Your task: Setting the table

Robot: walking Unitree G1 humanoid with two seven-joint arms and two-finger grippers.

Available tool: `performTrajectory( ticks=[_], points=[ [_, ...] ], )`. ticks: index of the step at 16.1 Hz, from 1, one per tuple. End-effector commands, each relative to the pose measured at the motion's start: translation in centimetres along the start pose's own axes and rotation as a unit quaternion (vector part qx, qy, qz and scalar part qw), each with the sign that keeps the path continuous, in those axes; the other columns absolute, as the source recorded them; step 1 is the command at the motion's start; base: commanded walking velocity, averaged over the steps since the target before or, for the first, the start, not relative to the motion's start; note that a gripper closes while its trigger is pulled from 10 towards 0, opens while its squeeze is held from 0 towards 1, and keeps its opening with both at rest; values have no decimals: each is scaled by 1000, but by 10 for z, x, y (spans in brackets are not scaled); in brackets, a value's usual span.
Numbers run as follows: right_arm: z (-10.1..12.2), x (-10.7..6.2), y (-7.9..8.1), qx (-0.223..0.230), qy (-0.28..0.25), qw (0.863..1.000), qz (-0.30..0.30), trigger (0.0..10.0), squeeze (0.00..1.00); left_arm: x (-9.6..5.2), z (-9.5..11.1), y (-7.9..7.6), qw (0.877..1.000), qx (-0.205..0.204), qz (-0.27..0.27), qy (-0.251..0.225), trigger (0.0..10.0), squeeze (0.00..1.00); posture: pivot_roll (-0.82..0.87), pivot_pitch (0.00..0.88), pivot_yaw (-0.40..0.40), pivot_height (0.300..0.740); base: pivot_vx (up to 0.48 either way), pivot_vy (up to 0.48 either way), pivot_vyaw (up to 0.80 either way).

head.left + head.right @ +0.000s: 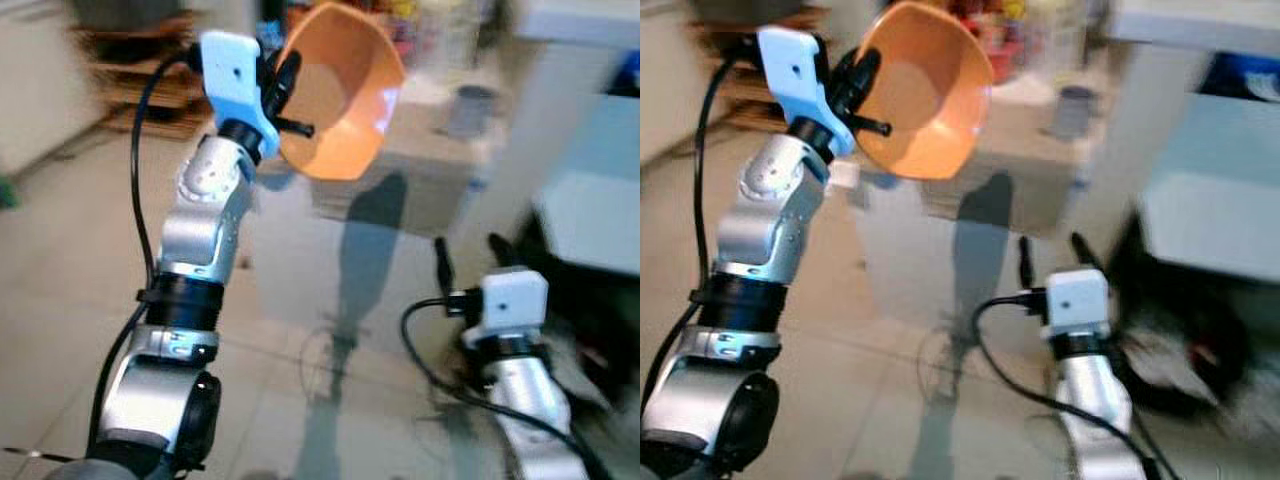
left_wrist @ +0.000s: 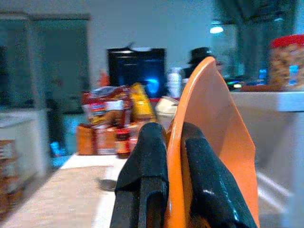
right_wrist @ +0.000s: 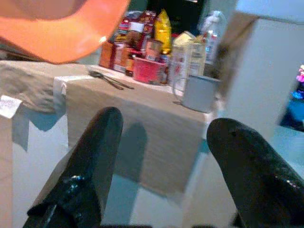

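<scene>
Left gripper [image 1: 285,95] clamps the orange bowl [image 1: 345,95] rim; right gripper [image 3: 164,156] gapes empty below. Keep it level approaching the table [image 3: 142,102] ahead.

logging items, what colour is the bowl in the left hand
Orange bowl; clearest in the left eye view.

Orange bowl [image 1: 345,95]: smooth, glossy plastic. Left gripper [image 2: 173,183] fingers [image 2: 145,161]: glossy black, pinching the bowl rim. Table [image 3: 142,118]: matt woven cloth cover. Mug [image 3: 198,92]: smooth grey finish. Arms: brushed silver metal. Floor [image 1: 60,260]: glossy tile.
</scene>
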State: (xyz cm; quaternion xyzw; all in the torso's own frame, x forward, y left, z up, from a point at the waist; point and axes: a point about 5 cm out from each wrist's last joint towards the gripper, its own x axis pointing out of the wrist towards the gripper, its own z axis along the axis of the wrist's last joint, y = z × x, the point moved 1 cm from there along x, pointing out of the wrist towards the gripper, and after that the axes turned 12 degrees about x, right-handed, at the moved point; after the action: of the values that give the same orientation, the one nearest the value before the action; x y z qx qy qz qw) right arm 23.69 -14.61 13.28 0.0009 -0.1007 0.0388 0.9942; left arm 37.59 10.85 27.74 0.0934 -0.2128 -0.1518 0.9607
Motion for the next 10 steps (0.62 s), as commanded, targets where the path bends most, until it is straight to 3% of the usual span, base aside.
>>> performTrajectory(
  ticks=[1,3,10],
  points=[
    [2,2,-3,-10,-4,1000,-3,10000,0,2,10,-2,1000,8,-6,-24,0,0,-13,0,25,740,0,0,0],
    [2,2,-3,-11,-4,1000,-2,10000,0,1,9,-3,1000,4,-7,-23,0,0,-13,0,24,740,0,-171,0],
    [0,2,-3,-13,-2,1000,0,10000,0,-3,4,-15,1000,16,-17,-21,0,0,-14,0,25,740,36,-449,0]
  ],
)
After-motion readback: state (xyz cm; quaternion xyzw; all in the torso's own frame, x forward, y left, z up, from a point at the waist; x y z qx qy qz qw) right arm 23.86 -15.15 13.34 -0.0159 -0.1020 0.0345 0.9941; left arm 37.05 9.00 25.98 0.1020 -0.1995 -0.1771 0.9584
